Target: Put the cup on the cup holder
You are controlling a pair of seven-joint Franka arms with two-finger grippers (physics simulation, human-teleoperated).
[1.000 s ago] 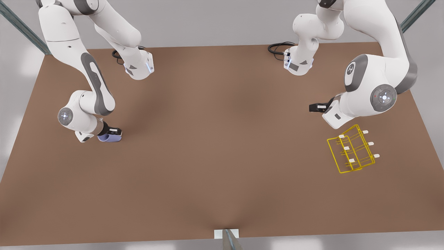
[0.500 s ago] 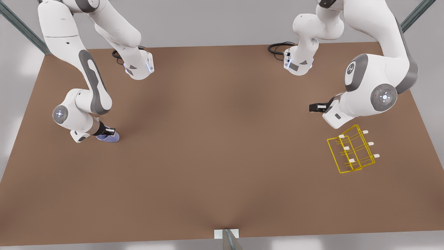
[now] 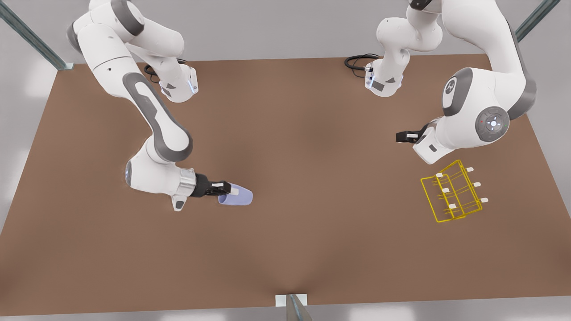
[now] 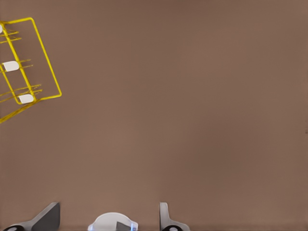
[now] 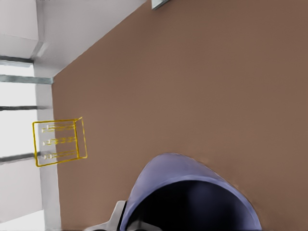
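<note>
The pale lavender-blue cup [image 3: 237, 197] lies sideways in the air over the brown table, left of centre in the front view, with my right gripper [image 3: 226, 191] shut on its rim. In the right wrist view the cup [image 5: 187, 192] looms close with its dark mouth showing, and the cup holder [image 5: 58, 142] stands far off. The yellow wire cup holder [image 3: 453, 191] sits near the front view's right edge. Just behind it my left gripper [image 3: 401, 137] hovers open. The left wrist view shows its two spread fingers [image 4: 48, 219] and the cup holder [image 4: 26, 67].
The brown table [image 3: 312, 249] spans the scene. Both arm bases [image 3: 178, 87] [image 3: 383, 82] stand at the far edge with black cables [image 3: 357, 60]. A small white bracket [image 3: 291, 301] sits at the near edge. Metal frame posts [image 3: 26, 35] rise at the back corners.
My right gripper has carried the cup up from near the front view's left edge toward the table's middle. The left arm has barely shifted.
</note>
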